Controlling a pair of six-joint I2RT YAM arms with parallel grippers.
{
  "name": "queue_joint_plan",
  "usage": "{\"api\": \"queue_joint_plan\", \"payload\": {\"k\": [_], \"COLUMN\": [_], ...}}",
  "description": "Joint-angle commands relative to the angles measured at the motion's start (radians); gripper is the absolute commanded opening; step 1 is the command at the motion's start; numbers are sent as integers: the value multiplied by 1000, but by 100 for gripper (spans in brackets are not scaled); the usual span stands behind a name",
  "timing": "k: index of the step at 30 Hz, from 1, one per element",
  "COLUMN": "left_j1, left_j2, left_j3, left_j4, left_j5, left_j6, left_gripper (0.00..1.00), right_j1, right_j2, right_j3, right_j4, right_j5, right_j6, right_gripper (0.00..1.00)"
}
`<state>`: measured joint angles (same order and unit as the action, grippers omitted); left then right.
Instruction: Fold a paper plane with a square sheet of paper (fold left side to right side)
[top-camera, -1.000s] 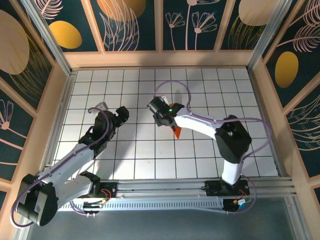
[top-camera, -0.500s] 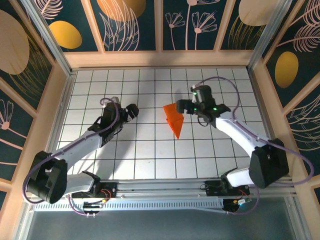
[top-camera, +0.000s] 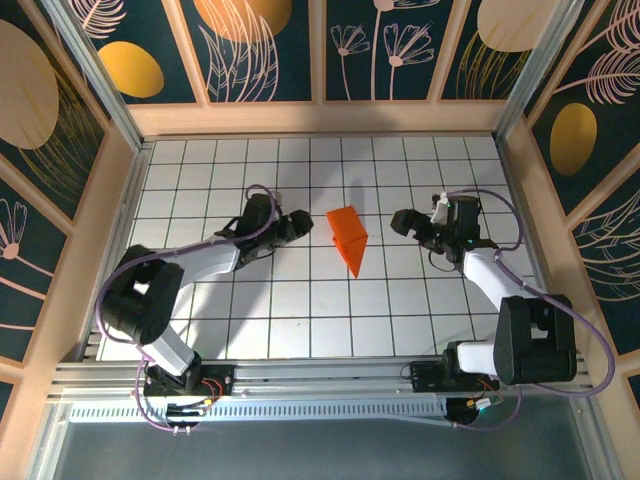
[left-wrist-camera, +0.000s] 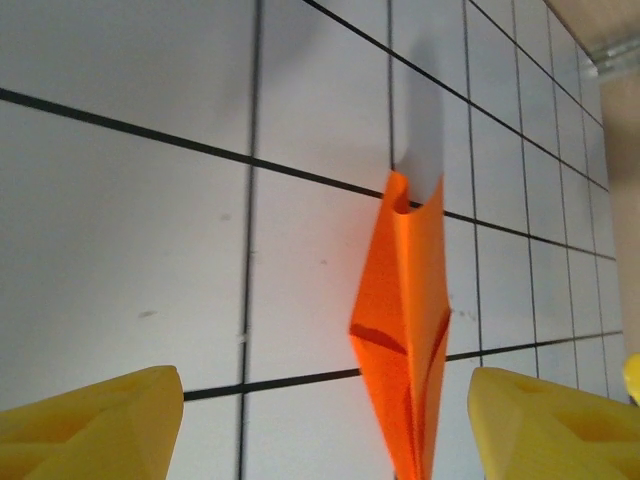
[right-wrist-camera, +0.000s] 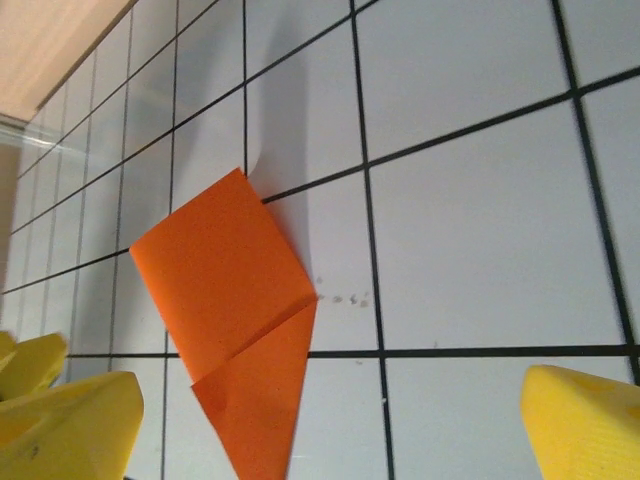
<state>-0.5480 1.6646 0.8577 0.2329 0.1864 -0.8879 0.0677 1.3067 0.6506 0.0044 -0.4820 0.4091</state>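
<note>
At 9 o'clock, left end effector (top-camera: 302, 222): fingers apart, empty. Between both, paper plane (top-camera: 349, 234) lies free on counter (top-camera: 300, 310), tip toward 6 o'clock; probably light, flimsy, springy, best pinched along centre crease. At 3 o'clock, right end effector (top-camera: 401, 222): fingers apart, empty.

Creased orange paper plane (top-camera: 348, 232), tip nearward

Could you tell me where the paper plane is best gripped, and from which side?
Probably across its wide rear half, from the left: there the paper plane seems to rise off the table as a thin ridge, in line with the open left tool.
</note>
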Motion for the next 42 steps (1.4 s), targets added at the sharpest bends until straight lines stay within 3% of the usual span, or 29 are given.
{"api": "queue_joint_plan", "payload": {"k": [1, 14, 20, 26, 31, 37, 42], "left_j1": [-27, -32, -35, -39, -44, -44, -43], "left_j2": [76, 259, 329, 399, 413, 313, 209], "left_j3": [75, 190, 258, 318, 315, 214, 121], "left_j4": [45, 111, 118, 131, 164, 240, 285], "left_j5": [48, 100, 134, 179, 198, 180, 221], "left_j6": [-17, -54, -47, -55, -57, 5, 118], "left_gripper": [75, 74, 66, 51, 32, 6, 0], "right_j1": [-5, -10, -10, -11, -28, -67, -68], "right_j2": [18, 29, 26, 17, 16, 20, 39], "right_j3": [-18, 0, -5, -2, -10, -19, -20], "right_j4": [97, 90, 81, 59, 79, 120, 134], "right_j5": [-102, -93, -89, -76, -123, -250, -330], "right_j6": [36, 28, 23, 7, 9, -38, -116], "right_gripper": [96, 96, 96, 96, 96, 91, 86]}}
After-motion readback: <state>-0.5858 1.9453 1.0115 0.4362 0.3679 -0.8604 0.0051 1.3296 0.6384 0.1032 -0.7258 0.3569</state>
